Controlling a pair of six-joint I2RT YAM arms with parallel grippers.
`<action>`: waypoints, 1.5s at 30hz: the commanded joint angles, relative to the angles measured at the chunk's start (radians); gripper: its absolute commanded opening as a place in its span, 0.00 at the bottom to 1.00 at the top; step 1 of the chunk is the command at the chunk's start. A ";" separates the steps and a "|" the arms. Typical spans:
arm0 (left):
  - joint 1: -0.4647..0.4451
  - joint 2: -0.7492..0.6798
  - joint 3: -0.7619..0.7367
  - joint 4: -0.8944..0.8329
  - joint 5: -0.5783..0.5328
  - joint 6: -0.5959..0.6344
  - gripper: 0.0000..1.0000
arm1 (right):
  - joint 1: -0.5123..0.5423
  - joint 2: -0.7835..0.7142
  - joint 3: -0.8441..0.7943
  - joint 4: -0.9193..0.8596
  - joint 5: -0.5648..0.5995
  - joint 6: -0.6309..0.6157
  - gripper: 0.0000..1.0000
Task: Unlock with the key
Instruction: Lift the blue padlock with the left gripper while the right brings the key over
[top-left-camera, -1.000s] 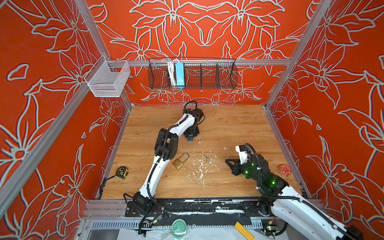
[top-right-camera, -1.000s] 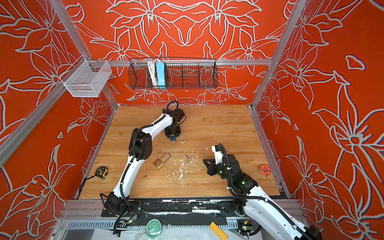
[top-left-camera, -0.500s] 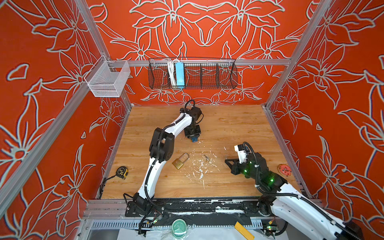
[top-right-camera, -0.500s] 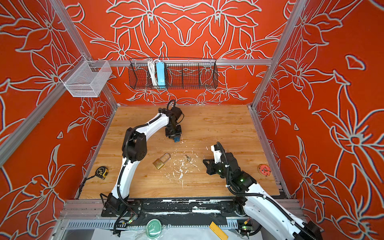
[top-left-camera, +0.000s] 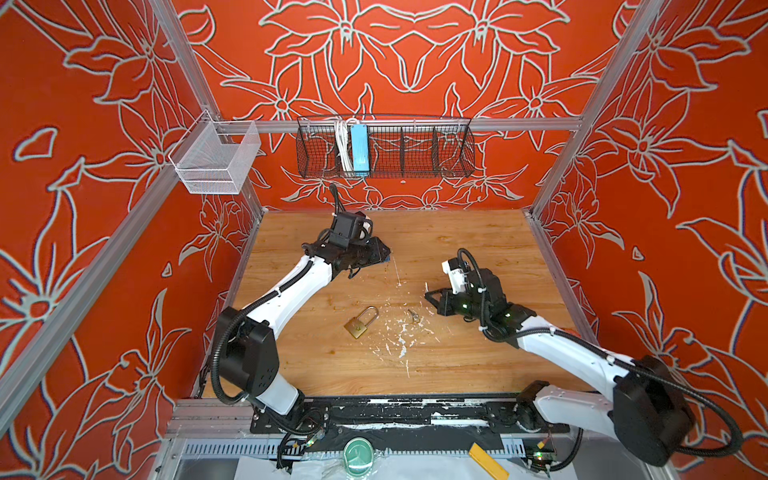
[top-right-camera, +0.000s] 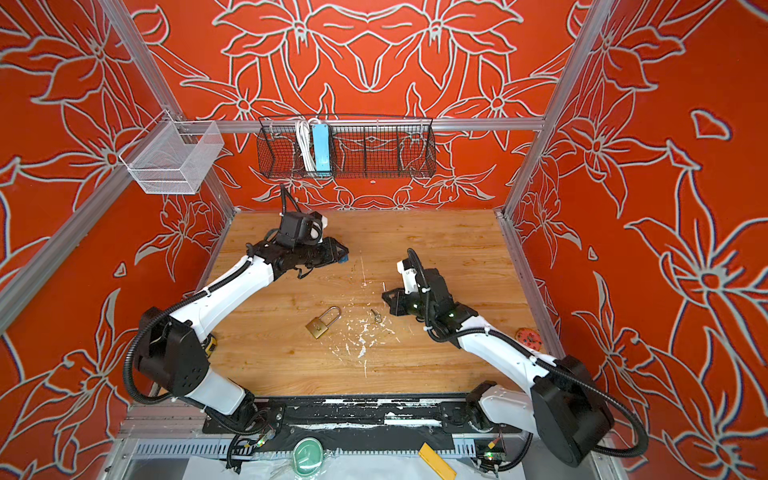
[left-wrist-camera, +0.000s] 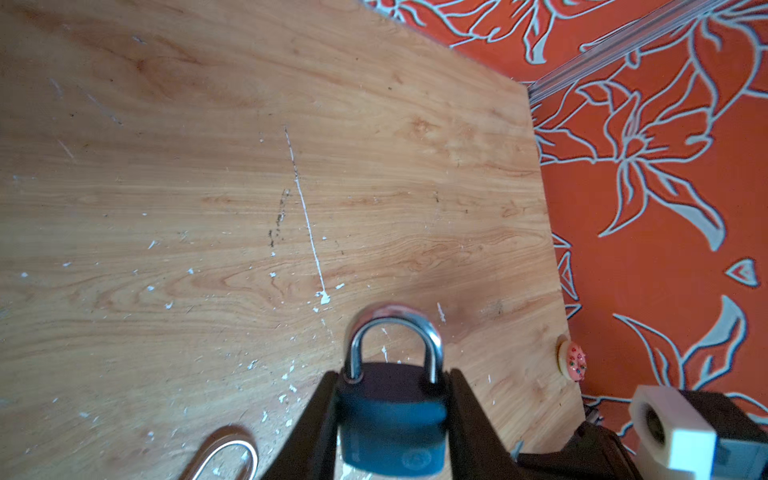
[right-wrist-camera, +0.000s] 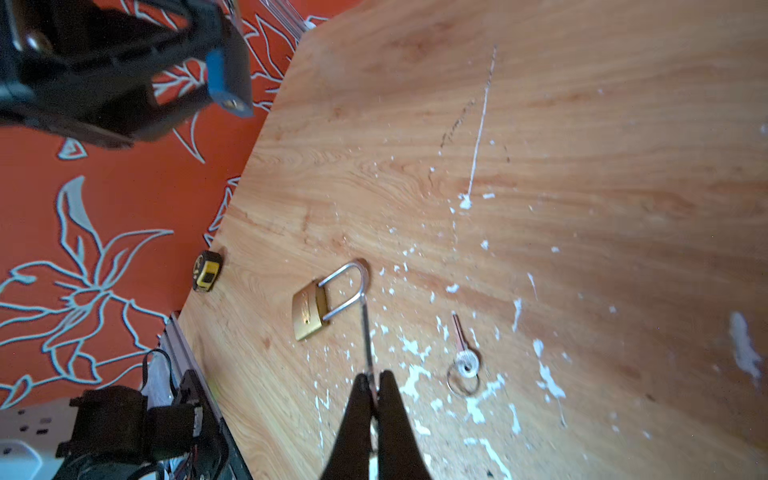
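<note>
A blue padlock (left-wrist-camera: 392, 419) is grasped between the left jaws, shackle beyond the tips. This is shown plainly only by the left wrist view, a blue sliver being seen in both top views. On the desk (top-left-camera: 457, 249), to the left of both pairs of jaws, a brass padlock (top-left-camera: 356, 328) is laid flat, with a ringed key (top-left-camera: 412, 314) just ahead of the right jaws. Those are clenched on a thin blade (right-wrist-camera: 365, 332), apparently a second key, resolved only in the right wrist view.

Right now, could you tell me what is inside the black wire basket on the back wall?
A white cable and a blue block stand side by side in the basket; mesh could hide anything small.
</note>
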 joint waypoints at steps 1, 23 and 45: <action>-0.001 -0.025 -0.059 0.191 0.024 -0.060 0.00 | 0.037 0.053 0.039 0.083 0.023 0.034 0.00; 0.002 -0.039 -0.090 0.231 -0.003 -0.115 0.00 | 0.148 0.152 0.175 0.037 0.113 0.018 0.00; 0.002 -0.094 -0.178 0.358 0.060 -0.092 0.00 | 0.186 0.279 0.358 -0.032 0.156 0.027 0.00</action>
